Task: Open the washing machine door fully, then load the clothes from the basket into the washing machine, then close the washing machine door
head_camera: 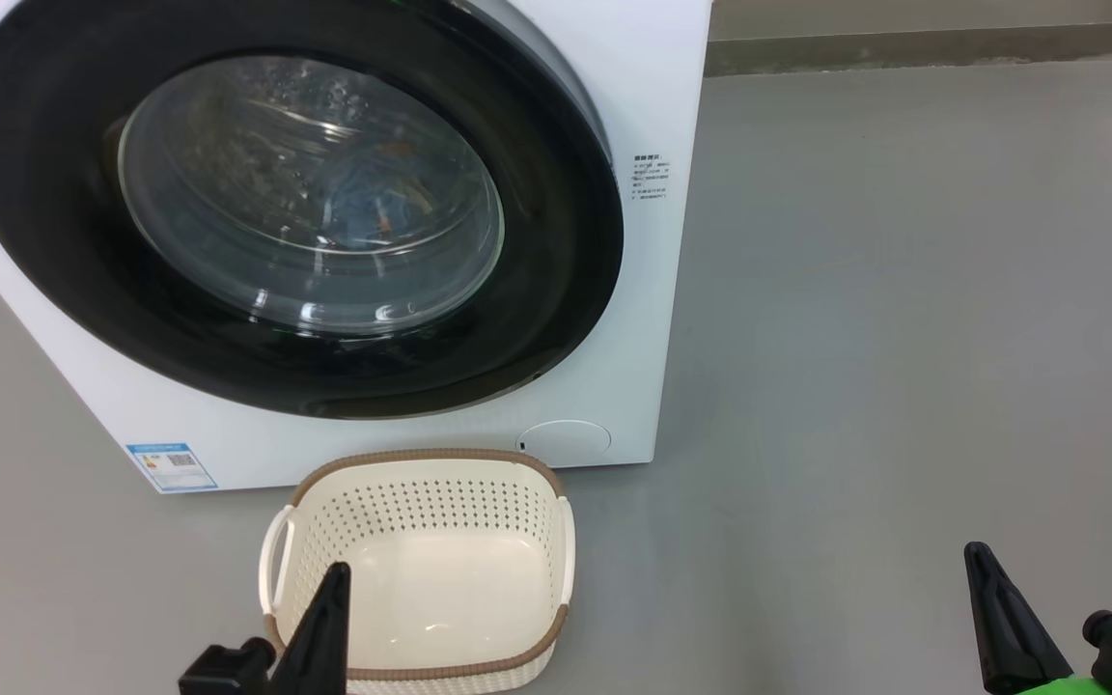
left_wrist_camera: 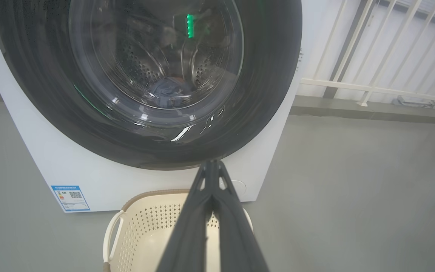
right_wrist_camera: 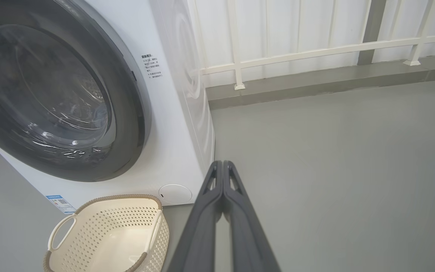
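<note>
Glossy black door [head_camera: 54, 241] sits shut on the washer [head_camera: 643, 87], sealing the clothes [head_camera: 373, 198] in the drum behind its glass. Basket [head_camera: 421, 455] is empty. Left gripper [left_wrist_camera: 212, 163] and right gripper [right_wrist_camera: 223, 163], fingers together, hold nothing; the task looks complete.

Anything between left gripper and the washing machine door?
The basket sits on the floor below the left gripper, before the washing machine and lower than the washing machine door; nothing visible at door height.

1 washing machine [head_camera: 657, 106], 1 door [head_camera: 561, 251], 1 basket [head_camera: 421, 455] just beside the left gripper [head_camera: 336, 572], 1 garment [head_camera: 363, 196] well ahead of it, and 1 right gripper [head_camera: 977, 552].
</note>
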Available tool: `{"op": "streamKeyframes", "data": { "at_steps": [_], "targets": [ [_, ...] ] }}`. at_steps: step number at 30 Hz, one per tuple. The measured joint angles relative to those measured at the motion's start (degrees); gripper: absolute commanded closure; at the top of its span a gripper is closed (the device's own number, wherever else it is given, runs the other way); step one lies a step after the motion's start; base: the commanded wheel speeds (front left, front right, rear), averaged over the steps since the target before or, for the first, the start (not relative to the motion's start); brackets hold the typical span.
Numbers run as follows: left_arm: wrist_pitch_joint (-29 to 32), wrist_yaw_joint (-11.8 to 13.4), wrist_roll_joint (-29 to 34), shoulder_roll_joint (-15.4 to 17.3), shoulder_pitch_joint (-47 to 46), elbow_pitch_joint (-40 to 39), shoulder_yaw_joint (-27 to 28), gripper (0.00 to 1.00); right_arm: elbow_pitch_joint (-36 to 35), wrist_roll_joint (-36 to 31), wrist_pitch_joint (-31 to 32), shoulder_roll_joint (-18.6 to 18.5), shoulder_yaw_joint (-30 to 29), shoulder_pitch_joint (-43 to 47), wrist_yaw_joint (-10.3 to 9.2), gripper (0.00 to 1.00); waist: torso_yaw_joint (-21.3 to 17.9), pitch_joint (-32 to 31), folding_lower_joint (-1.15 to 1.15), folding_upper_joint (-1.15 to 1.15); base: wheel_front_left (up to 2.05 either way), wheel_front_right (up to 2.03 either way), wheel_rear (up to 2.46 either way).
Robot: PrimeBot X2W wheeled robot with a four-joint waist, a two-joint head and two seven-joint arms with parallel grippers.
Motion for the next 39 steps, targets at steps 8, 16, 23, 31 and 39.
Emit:
{"op": "streamKeyframes", "data": {
  "at_steps": [8,16,23,31,39],
  "targets": [
    [1.6,0.0,-4.9,0.0,0.0,0.0,0.7,1.00,0.9,4.9,0.5,0.0,0.1,-0.1,0.00,1.00,-0.3,-0.1,0.04,0.00,0.00,0.00,0.00],
    [2.8,0.0,-9.6,0.0,0.0,0.0,1.6,1.00,2.0,10.4,1.0,-0.1,0.2,-0.6,0.00,1.00,-0.5,0.0,0.00,0.00,0.00,0.00,0.00],
    [3.9,-0.1,-14.2,0.0,0.0,-0.1,2.3,1.00,2.8,14.8,1.5,-0.2,0.2,-1.0,0.00,1.00,-0.8,0.1,0.00,0.00,0.00,0.00,0.00],
    [5.3,-0.1,-19.2,0.0,0.0,-0.5,3.3,1.00,3.8,19.8,2.0,-0.4,0.2,-2.2,0.00,1.00,-1.0,0.1,0.00,0.00,0.00,0.00,0.00],
    [6.4,-0.1,-23.9,0.0,-0.1,-0.8,4.1,1.00,4.7,25.1,2.5,-0.4,0.3,-3.0,0.00,1.00,-1.3,0.1,-0.01,0.00,0.00,0.00,0.00]
  ]
}}
